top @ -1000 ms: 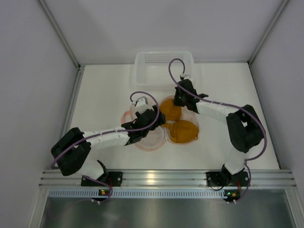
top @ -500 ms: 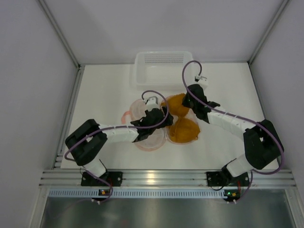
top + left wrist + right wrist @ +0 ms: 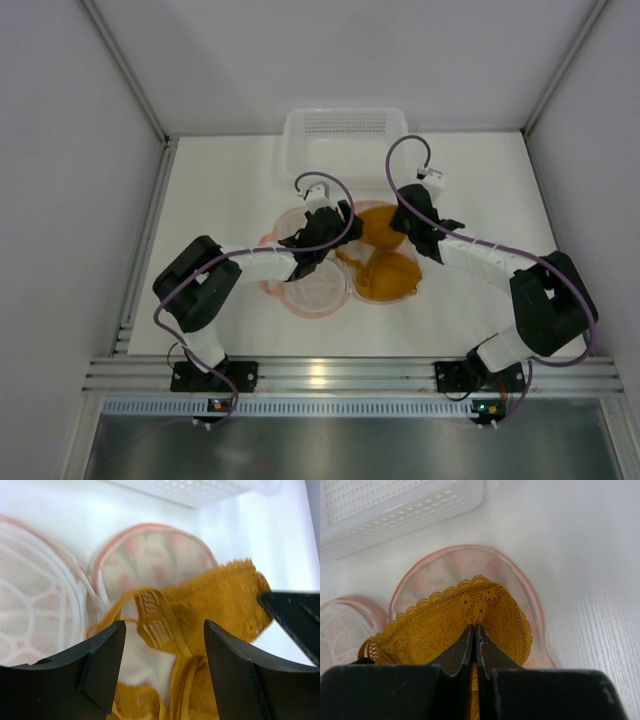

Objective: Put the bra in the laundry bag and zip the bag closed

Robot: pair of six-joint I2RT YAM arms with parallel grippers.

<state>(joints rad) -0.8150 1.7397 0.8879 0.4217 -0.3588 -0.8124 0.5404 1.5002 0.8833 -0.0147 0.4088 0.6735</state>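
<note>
Pinching bra (image 3: 435, 625) lace w/ clenched R end effector (image 3: 473, 629), laundry bag (image 3: 445, 570) just beneath, keeping L end effector (image 3: 164, 630) released, bra strap betw. its fingers.

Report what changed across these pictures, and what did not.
The right end effector, shut on the bra at its lace edge, dragged the far cup rightward over the laundry bag. The left end effector, open, advanced away from the bases to straddle a strap. The bag, the near cup and the white basket stayed put.
</note>
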